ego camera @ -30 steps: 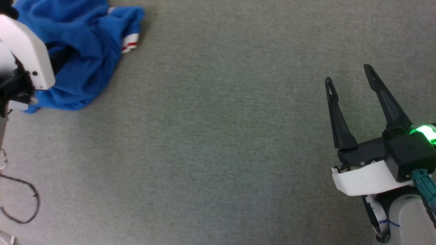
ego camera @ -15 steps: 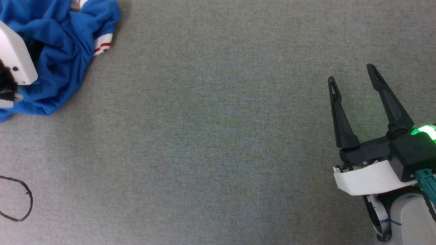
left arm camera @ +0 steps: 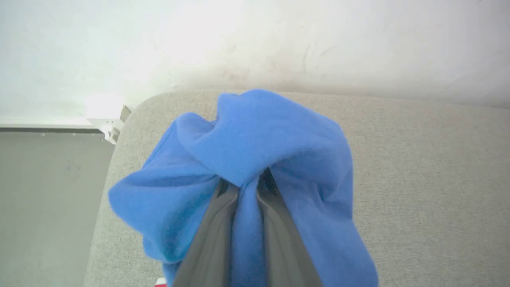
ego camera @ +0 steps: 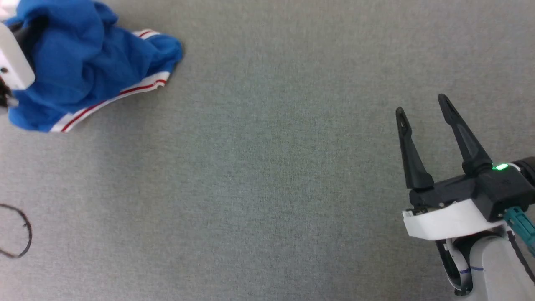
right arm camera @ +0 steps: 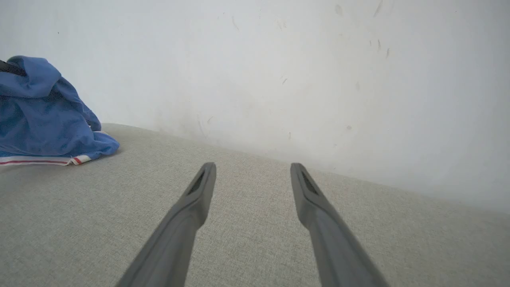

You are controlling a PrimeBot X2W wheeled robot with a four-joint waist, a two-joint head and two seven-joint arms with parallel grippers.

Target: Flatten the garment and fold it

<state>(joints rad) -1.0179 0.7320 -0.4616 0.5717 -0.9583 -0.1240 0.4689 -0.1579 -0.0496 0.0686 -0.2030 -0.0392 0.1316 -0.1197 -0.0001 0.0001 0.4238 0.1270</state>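
Readable text: none in any view.
Print on the garment [ego camera: 83, 71]: no letters or numbers can be made out on the bunched blue folds; the red-and-white striped edging carries no writing.

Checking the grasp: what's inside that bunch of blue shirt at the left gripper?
The left gripper reaches into a fold of the shirt, blue cloth pinched between its fingers. The fingertips are covered, so how deep the bite goes is hidden.
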